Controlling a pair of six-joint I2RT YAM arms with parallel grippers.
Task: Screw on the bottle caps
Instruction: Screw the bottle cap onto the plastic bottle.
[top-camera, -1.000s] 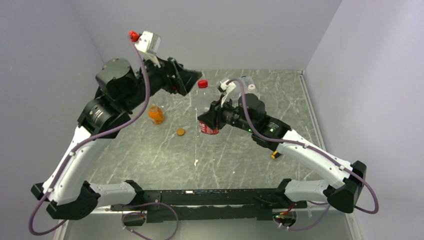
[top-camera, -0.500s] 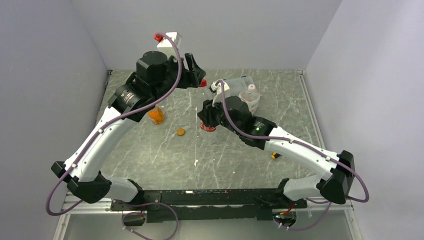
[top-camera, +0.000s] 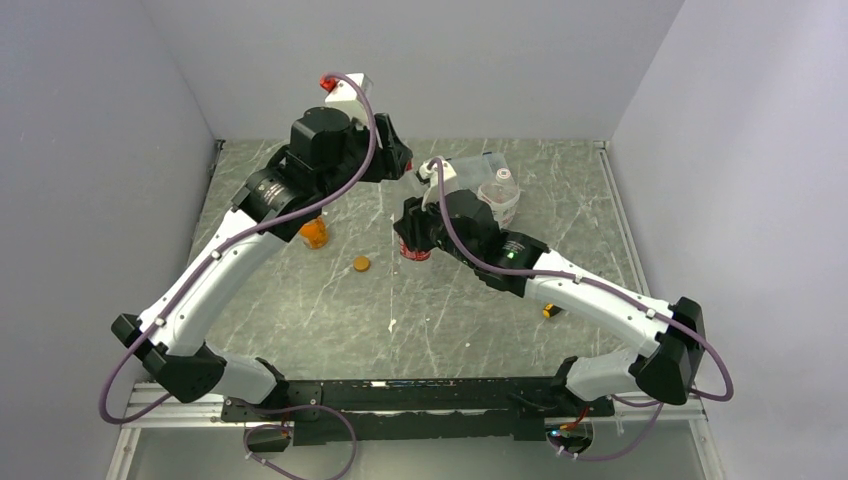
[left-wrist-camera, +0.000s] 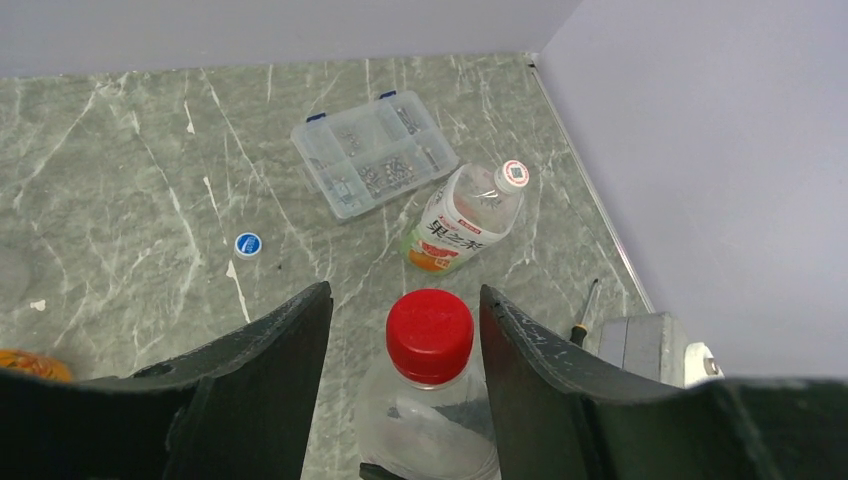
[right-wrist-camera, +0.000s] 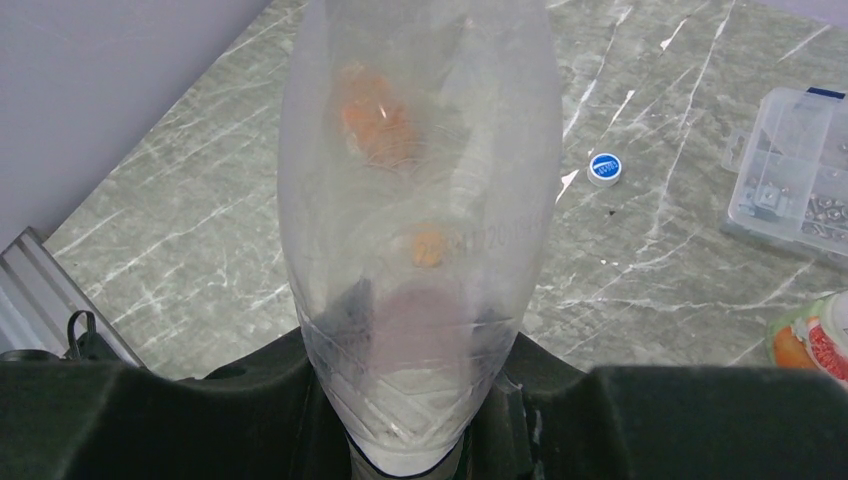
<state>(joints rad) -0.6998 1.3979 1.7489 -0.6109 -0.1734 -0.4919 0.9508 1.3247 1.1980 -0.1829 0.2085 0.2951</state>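
My right gripper (top-camera: 413, 238) is shut on the lower body of the clear red-labelled bottle (right-wrist-camera: 420, 200) and holds it upright. A red cap (left-wrist-camera: 430, 335) sits on its neck. My left gripper (left-wrist-camera: 405, 293) is open above it, one jaw on each side of the red cap, not touching; it also shows in the top view (top-camera: 397, 166). A white-labelled bottle (left-wrist-camera: 465, 215) stands upright with a whitish cap (left-wrist-camera: 514, 173) on it. A blue cap (left-wrist-camera: 248, 244) and an orange cap (top-camera: 361, 264) lie loose. The squat orange bottle (top-camera: 314, 233) stands left. The tiny vial is out of view.
A flat clear compartment box (left-wrist-camera: 375, 165) lies at the back beside the white-labelled bottle. A small screwdriver (left-wrist-camera: 585, 311) lies to the right of the held bottle. Grey walls close in the marble table (top-camera: 300, 320) on three sides.
My left arm has swung right and brought its open gripper down around the red cap. My right arm has shifted slightly left with the bottle.
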